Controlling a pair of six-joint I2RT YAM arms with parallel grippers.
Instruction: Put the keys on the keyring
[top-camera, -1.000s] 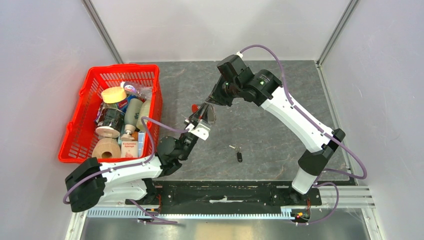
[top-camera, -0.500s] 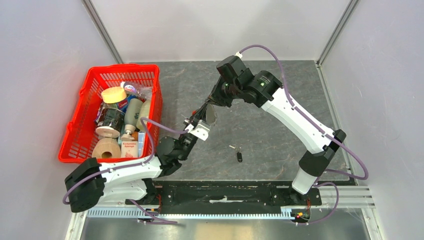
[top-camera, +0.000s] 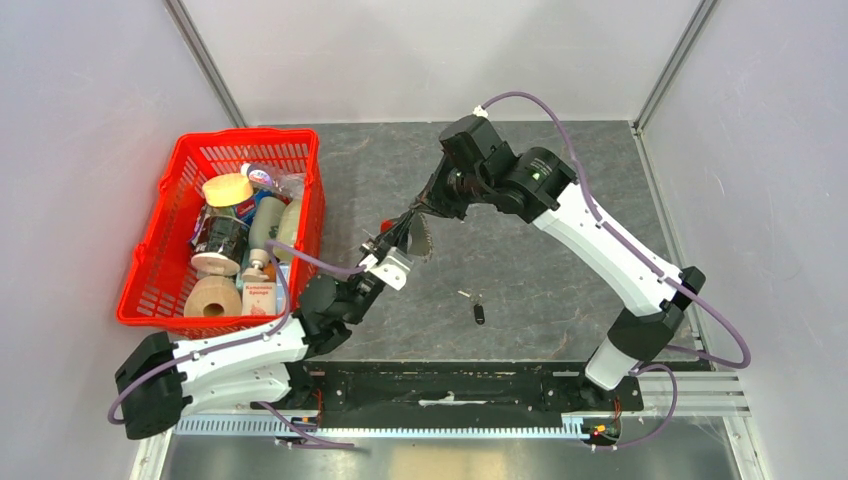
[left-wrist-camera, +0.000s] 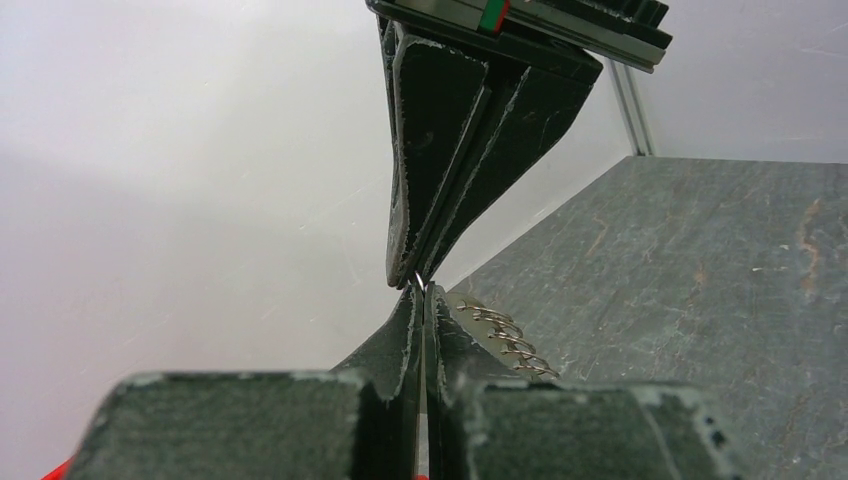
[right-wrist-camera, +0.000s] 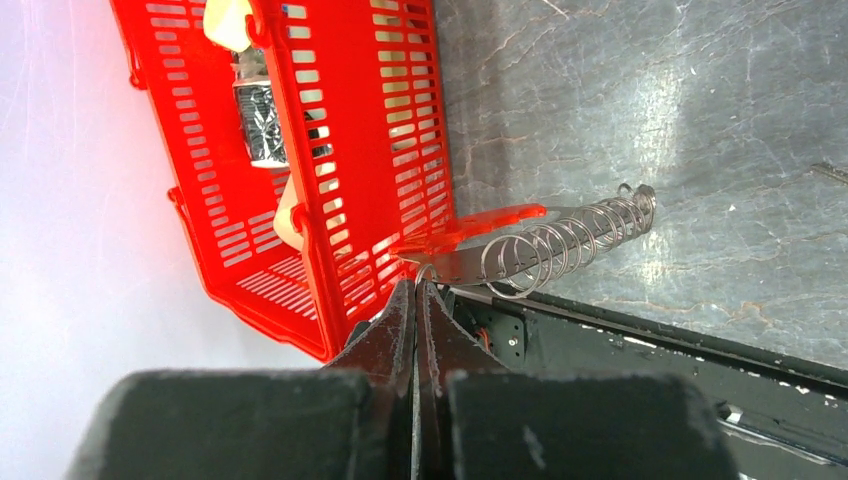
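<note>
Handover of the keyring (top-camera: 420, 232) is the step I judge to be in hand. It hangs above the table (top-camera: 560, 190), pinched from two sides; my right gripper (top-camera: 424, 212) is pressed fully closed on its far end; my left gripper (top-camera: 400, 238) is clamped narrow on the near end, tip to tip with the right one in the left wrist view. The row of small rings sticks out just beside my left fingers (left-wrist-camera: 400, 350) there; the red strip (right-wrist-camera: 478, 222) shows by my right fingertips in the right wrist view. The keys (top-camera: 477, 308) are not on it; they lie flat on the table, well apart from both grippers and nearer my bases, silver key and black fob together. Nothing is threaded, so the task looks barely begun.

Next, as I see it, one gripper must let go and fetch the keys while the other holds the keyring steady; the key is tiny and lies flat, so the pinch has to be exact, and a ring must be turned to meet it.

Against a second ago: my left gripper stood partly open by the keyring and is now closed on it; my left shoulder has swung out leftward; my right arm has shifted slightly right; the keys and the red basket (top-camera: 258, 136) have not moved.
</note>
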